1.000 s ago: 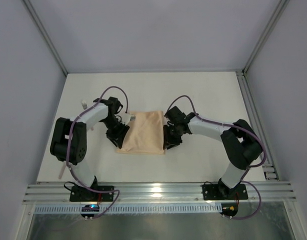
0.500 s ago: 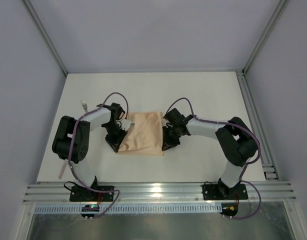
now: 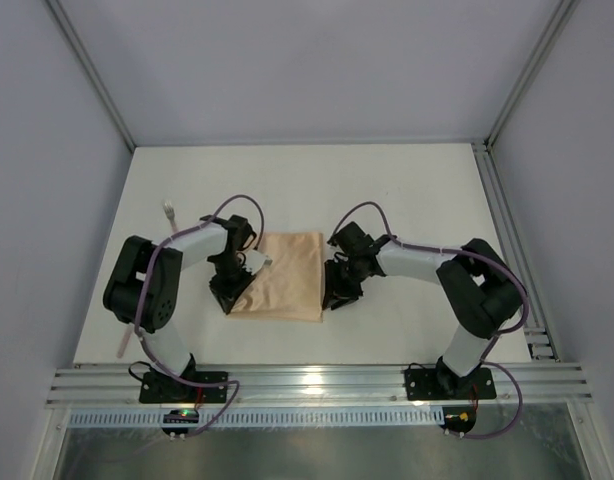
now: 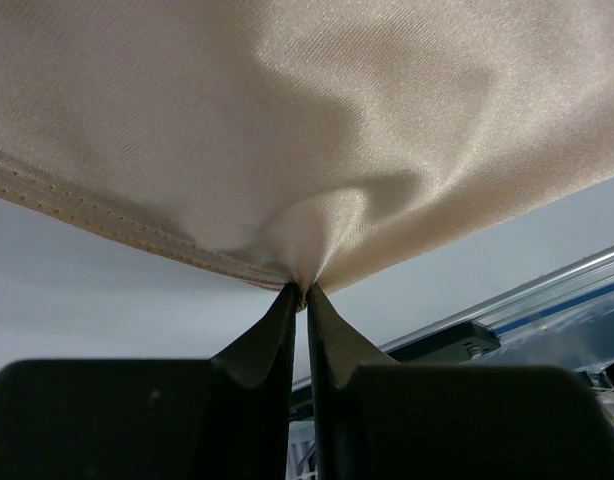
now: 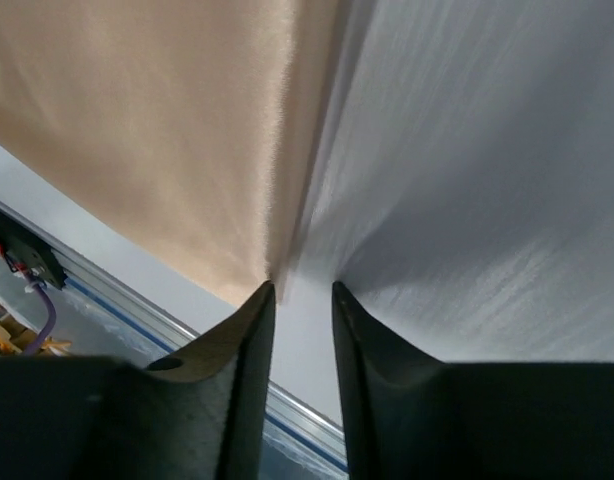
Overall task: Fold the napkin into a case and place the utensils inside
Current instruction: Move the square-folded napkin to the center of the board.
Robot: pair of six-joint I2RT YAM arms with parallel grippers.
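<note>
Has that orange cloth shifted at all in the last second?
Yes. The napkin has slid slightly toward the metal rail at the table's near edge, its corner pinched in the left gripper.

1. The left gripper point(image 3: 230, 297) is travelling down the left side of the napkin point(image 3: 287, 275) toward the arm bases and is now arriving at its near-left corner.
2. The left jaws are closing on the napkin's stitched hem, and the cloth is puckering at the pinch.
3. The napkin is shifting toward the near table edge, and its left edge is now slanting.
4. The right gripper point(image 3: 332, 297) is edging nearer along the napkin's right edge.
</note>
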